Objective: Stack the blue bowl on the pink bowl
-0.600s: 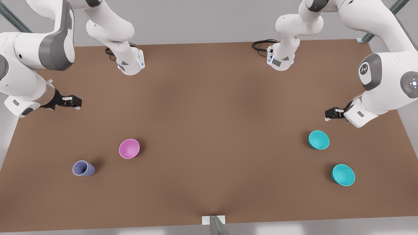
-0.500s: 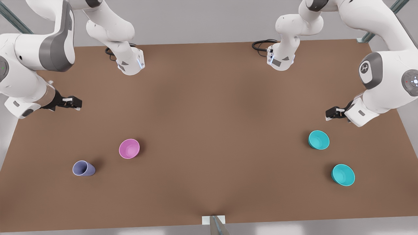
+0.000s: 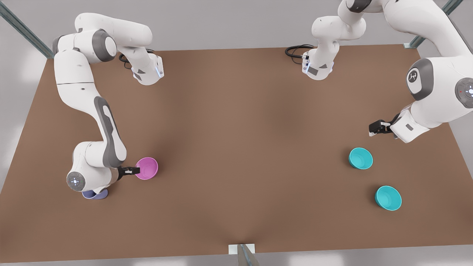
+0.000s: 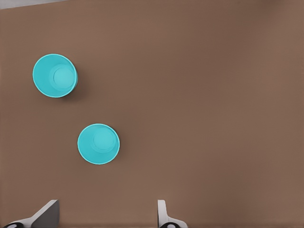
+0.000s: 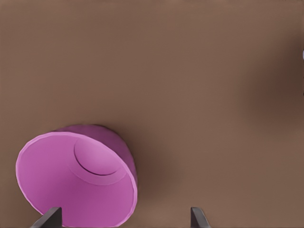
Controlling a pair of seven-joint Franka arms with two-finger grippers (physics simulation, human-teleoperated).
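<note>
- The blue bowl [image 3: 360,158] sits upright on the brown worktop [image 3: 236,140] at the front view's right, apart from everything else.
- A slightly wider turquoise bowl [image 3: 388,198] stands near it, lower right in that frame.
- The left end effector [image 3: 371,129] hovers just above and to the right of the blue bowl, fingers released and spread.
- The pink bowl [image 3: 146,168] rests well apart, lower left in the front view.
- The right end effector [image 3: 135,170] is at the pink bowl's left rim, released; one fingertip [image 5: 51,216] overlaps the bowl, the other overlaps worktop.
- A lavender cup [image 3: 95,195] peeks from under that arm.
</note>
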